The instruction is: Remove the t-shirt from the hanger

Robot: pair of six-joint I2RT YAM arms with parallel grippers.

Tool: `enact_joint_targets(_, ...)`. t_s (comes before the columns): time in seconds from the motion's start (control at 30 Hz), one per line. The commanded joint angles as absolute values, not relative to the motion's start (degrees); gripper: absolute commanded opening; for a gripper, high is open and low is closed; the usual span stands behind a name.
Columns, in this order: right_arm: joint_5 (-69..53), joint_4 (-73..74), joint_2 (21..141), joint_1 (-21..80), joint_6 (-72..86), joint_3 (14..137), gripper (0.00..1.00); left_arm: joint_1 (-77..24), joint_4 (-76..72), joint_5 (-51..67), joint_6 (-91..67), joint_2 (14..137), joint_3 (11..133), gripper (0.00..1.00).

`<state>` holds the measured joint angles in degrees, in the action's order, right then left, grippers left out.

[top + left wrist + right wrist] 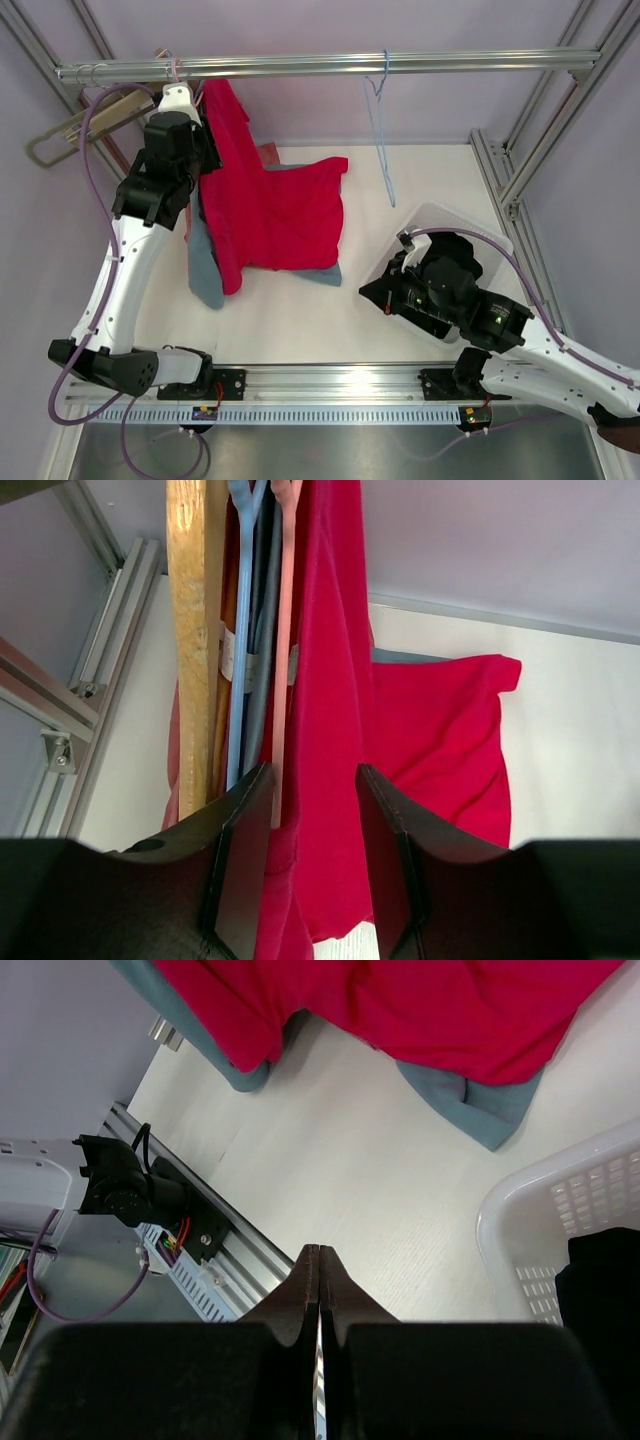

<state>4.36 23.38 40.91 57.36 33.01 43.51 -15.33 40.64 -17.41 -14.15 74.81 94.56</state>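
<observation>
Red t-shirt (335,630) between parted jaws of the raised left gripper (313,785); right gripper (319,1260) low, jaws together

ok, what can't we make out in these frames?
- Left wrist: which of the bunched hangers holds the red fabric t-shirt; hooks cut off by top edge.
- Top external: left gripper fingertips, hidden by its wrist.
- Right wrist: white plastic basket contents, cut off at right edge.

Red t-shirt (275,205) hanging below rail (400,64), spread over table (300,320); left arm (130,260) raised beside it.
</observation>
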Motion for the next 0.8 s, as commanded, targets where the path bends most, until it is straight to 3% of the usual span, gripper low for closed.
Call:
enact_joint_targets(0.0,6.9,20.4,40.7,58.5,32.8,45.9,0.00,-14.9,37.2,-20.7,-12.7,76.0,98.0,0.43)
enact_joint_targets(0.33,6.9,19.5,43.2,59.4,32.5,46.5,0.00,-14.9,31.4,-24.6,-11.2,72.0,92.5,0.46)
enact_joint_targets(0.53,6.9,18.9,44.6,60.3,32.4,47.2,0.00,-14.9,31.2,-23.4,-10.4,75.6,94.0,0.45)
enact_joint_targets(0.6,7.6,19.2,44.0,61.1,32.5,47.7,0.00,-14.9,30.9,-23.5,-10.5,76.7,94.8,0.42)
enact_joint_targets(0.7,8.8,20.5,43.8,61.9,32.2,48.9,0.00,-14.9,30.2,-22.9,-10.8,78.0,95.8,0.27)
enact_joint_targets(0.77,9.3,21.1,43.7,62.1,31.8,49.4,0.00,-14.9,30.1,-22.9,-10.7,78.3,96.6,0.25)
